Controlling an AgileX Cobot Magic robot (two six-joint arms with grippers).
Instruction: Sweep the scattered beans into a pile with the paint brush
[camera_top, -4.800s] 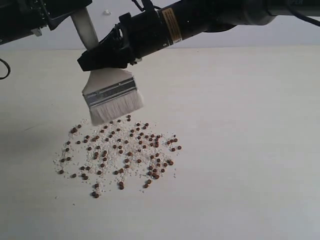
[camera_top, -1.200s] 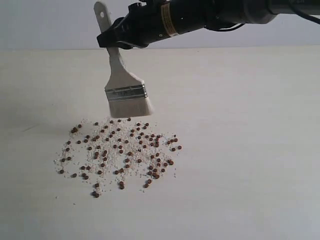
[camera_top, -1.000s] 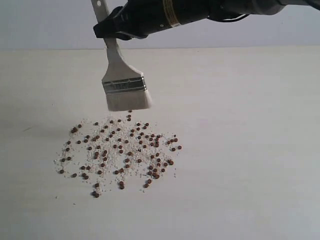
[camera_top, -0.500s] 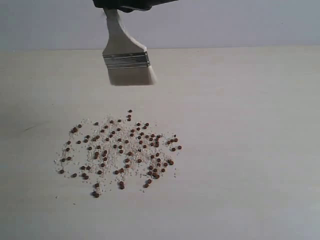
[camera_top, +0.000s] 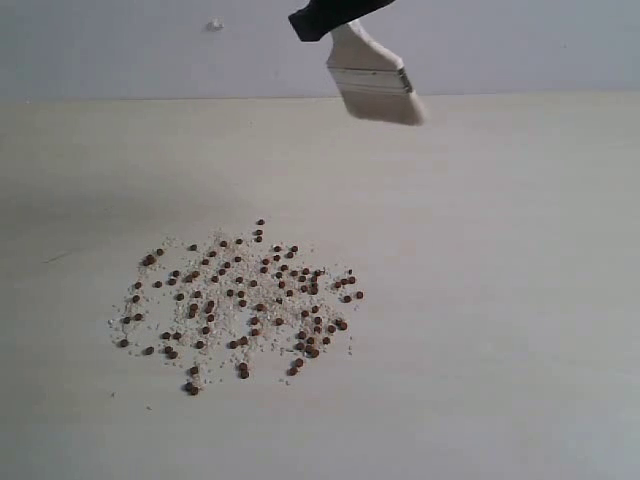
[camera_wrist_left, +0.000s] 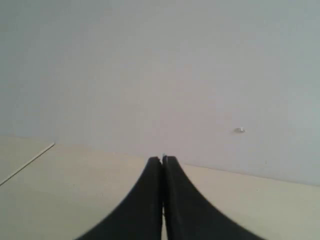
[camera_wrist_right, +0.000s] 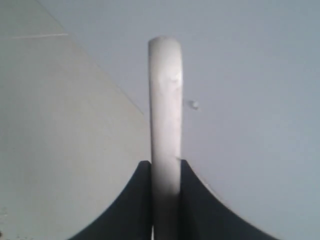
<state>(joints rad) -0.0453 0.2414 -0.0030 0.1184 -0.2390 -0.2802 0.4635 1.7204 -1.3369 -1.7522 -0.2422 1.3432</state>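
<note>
Paint brush (camera_top: 372, 85) being held high over the table (camera_top: 520, 320), well apart from the beans (camera_top: 240, 300).

One brush is being clamped by its handle in the right gripper (camera_wrist_right: 166, 167), as is being shown plainly only by the right wrist view. Its bristles and several dozen beans, scattered among pale crumbs (camera_top: 222, 318), are being shown by the exterior view alone. The left gripper (camera_wrist_left: 162, 161), jaws pressed together on nothing, is being seen only from its own wrist.

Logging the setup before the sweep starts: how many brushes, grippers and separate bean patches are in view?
paint brush: 1
grippers: 2 (left gripper, right gripper)
scattered patch of beans: 1
Total: 4
</note>
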